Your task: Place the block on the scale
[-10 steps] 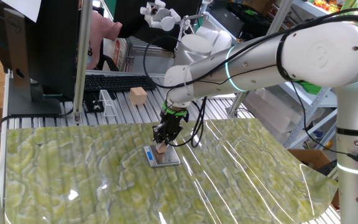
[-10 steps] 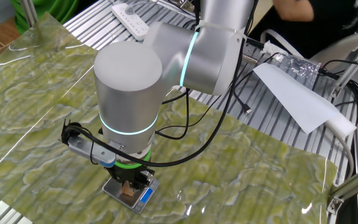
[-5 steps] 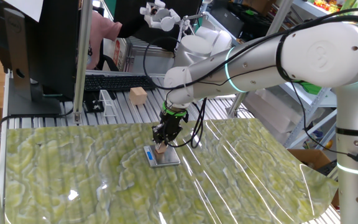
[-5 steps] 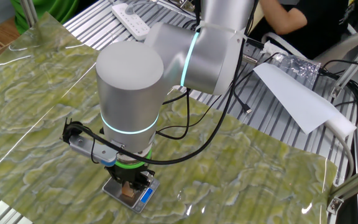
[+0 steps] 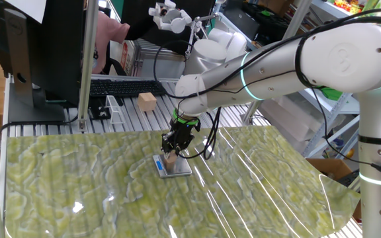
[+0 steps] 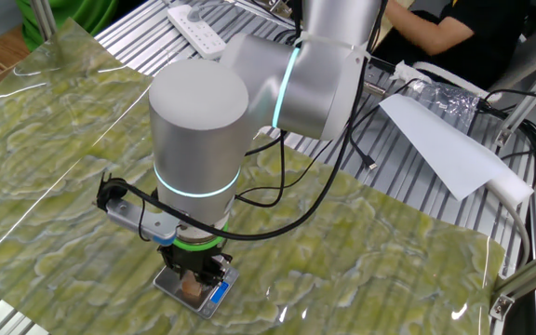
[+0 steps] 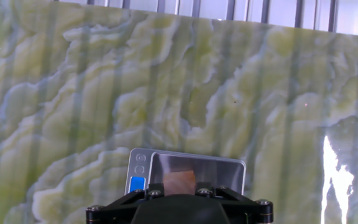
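At the bottom of the hand view, the gripper's point(image 7: 180, 208) black body filled the lower centre, fingertips hidden, and just above it the block point(image 7: 179, 182) sat on the scale point(image 7: 229, 171), whose grey plate lay in the lower middle of the frame. In one fixed view the gripper point(image 5: 171, 156) pointed down at the left centre, right over the block point(image 5: 170, 159) on the scale point(image 5: 180, 170). Whether the jaws gripped the block or had parted could not be told from any view. The step looked like the release onto the plate. The next move would call for a clear opening and a straight lift, without nudging the block. Farther back, a larger pale cube point(image 5: 147, 101) rested on the slatted bench near a keyboard point(image 5: 124, 86).
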Motion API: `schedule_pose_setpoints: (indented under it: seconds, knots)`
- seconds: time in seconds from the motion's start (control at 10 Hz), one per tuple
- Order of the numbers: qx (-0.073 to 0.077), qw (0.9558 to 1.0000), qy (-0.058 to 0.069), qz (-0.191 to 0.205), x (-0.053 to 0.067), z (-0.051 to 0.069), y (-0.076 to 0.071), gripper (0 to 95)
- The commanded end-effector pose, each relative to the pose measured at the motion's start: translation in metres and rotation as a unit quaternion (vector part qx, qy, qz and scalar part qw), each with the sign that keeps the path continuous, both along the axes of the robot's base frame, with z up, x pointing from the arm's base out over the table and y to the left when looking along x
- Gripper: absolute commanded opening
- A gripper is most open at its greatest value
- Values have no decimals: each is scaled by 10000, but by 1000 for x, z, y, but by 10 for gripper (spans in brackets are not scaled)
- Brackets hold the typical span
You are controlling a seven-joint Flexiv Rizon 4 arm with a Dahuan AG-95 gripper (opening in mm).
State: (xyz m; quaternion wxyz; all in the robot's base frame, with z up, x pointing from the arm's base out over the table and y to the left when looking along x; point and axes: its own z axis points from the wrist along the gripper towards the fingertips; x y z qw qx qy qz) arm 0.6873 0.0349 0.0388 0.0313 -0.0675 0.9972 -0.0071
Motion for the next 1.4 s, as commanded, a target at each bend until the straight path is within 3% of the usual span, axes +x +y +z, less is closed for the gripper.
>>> schedule_pose_setpoints:
  seconds: [0.1,0.3,0.8,0.9,1.2,1.3,1.4]
  knots:
    - [5,10000,12,34,-1,1,-1,380]
    - [5,10000,-11,47,-4,4,-3,380]
    - [-16,9998,-7,213,-26,27,-17,380]
    - [-19,9995,7,301,-34,33,-21,190]
    - [-24,9993,4,379,-59,52,-27,190]
    - [-27,9994,5,356,-67,59,-25,0]
    - [-35,9995,3,322,-74,67,-20,0]
